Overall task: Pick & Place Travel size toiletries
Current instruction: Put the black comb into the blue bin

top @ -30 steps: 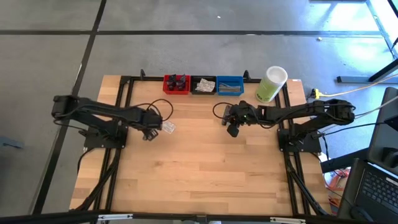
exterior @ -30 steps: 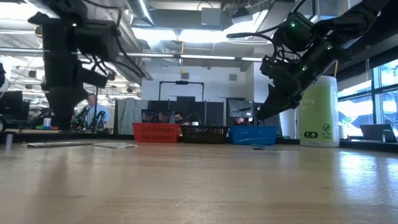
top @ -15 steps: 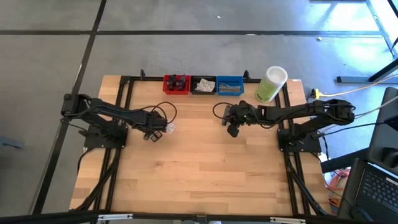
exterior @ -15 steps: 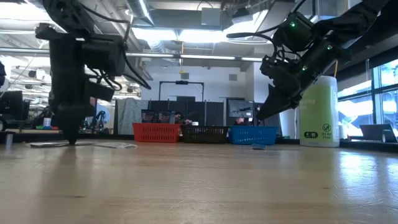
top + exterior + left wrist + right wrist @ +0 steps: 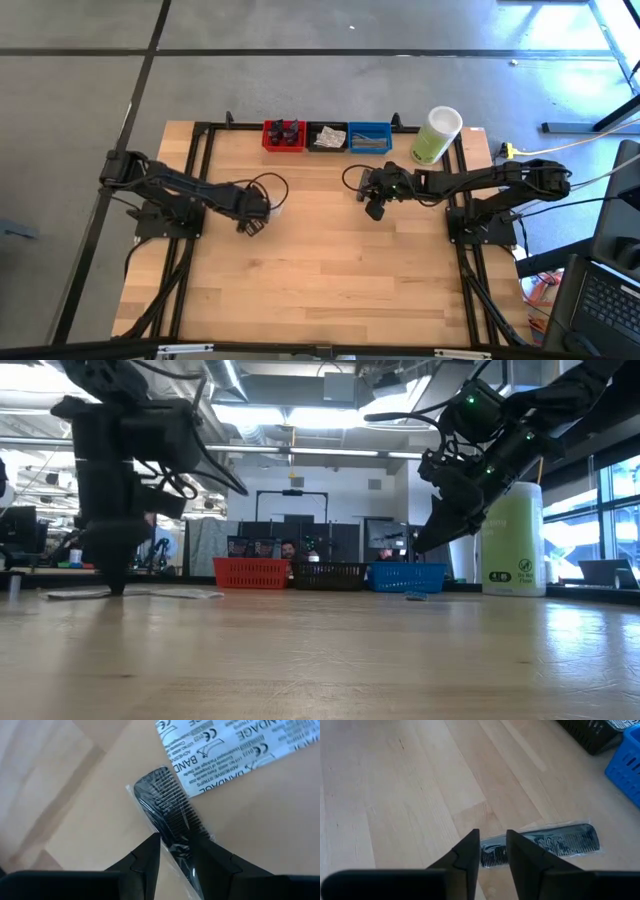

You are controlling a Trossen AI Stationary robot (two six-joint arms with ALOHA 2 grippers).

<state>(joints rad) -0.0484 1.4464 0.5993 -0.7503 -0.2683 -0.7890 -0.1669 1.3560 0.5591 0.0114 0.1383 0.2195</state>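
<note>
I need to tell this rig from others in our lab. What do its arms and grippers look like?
Both arms are dark, near-black jointed links with black cables looping loose near the wrists. The left gripper and the right gripper each end in two flat, matte black fingers tapering to blunt tips. Small green lights glow on the right arm's wrist housing. No printed markings are readable.

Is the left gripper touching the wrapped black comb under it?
Touching. In the left wrist view the left gripper has one finger on each side of the wrapped comb, pressing its clear wrapper.
</note>
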